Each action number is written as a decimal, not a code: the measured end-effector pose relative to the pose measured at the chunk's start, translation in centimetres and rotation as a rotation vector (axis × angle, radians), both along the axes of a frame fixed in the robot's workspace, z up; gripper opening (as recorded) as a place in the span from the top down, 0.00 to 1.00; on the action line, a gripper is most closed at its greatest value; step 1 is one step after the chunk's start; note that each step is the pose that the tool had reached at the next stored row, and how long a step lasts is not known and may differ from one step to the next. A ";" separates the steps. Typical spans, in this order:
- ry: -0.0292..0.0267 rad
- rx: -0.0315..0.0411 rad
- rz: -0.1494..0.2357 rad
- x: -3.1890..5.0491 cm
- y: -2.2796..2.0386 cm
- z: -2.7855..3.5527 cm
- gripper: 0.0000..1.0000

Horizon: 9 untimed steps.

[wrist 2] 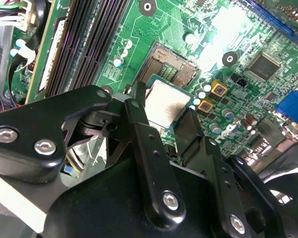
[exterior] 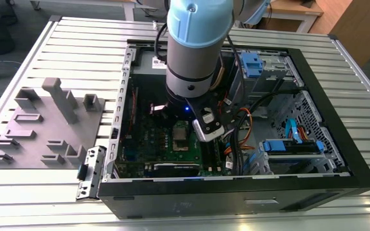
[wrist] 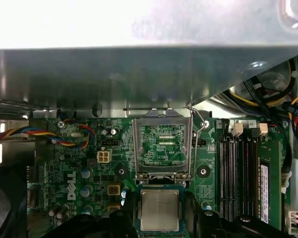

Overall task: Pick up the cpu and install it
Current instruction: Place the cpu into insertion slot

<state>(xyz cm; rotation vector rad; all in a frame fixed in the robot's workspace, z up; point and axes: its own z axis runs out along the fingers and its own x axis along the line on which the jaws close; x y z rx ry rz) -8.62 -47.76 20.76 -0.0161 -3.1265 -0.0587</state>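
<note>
Right, the gripper (wrist: 160, 220) is clamped on the cpu (wrist: 160, 208), its fingers (wrist 2: 139, 124) pinching two opposite edges. The chip is held level above the open socket on the motherboard (exterior: 151, 137); it hasn't touched down yet. Doing this well, I'd say, means flat and square, no tilt, no sliding. Room is tight. On the exterior view's clock, cables (exterior: 244, 126) crowd the wrist's three o'clock, the case wall (exterior: 125, 96) stands at nine, and the grey tray (exterior: 44, 130) is well beyond.

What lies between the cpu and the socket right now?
Nothing loose: in the first wrist view the cpu, gripped in the claw, is held above the socket, with only open air between.
</note>
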 end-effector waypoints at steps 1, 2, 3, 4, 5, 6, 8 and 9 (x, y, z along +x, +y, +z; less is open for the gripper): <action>0.0000 -0.0001 0.000 0.00 -0.06 -0.07 0.53; -0.0001 0.0000 0.000 0.00 -0.12 -0.15 0.53; -0.0001 0.0000 0.000 0.00 -0.18 -0.24 0.53; -0.0001 0.0000 0.000 0.00 -0.24 -0.34 0.53; 0.0000 -0.0001 0.000 0.01 -0.31 -0.45 0.53; -0.0001 0.0000 0.000 0.01 -0.40 -0.55 0.53; -0.0001 0.0000 0.000 0.01 -0.61 -0.69 0.53; -0.0001 0.0000 0.000 0.01 -0.70 -0.73 0.53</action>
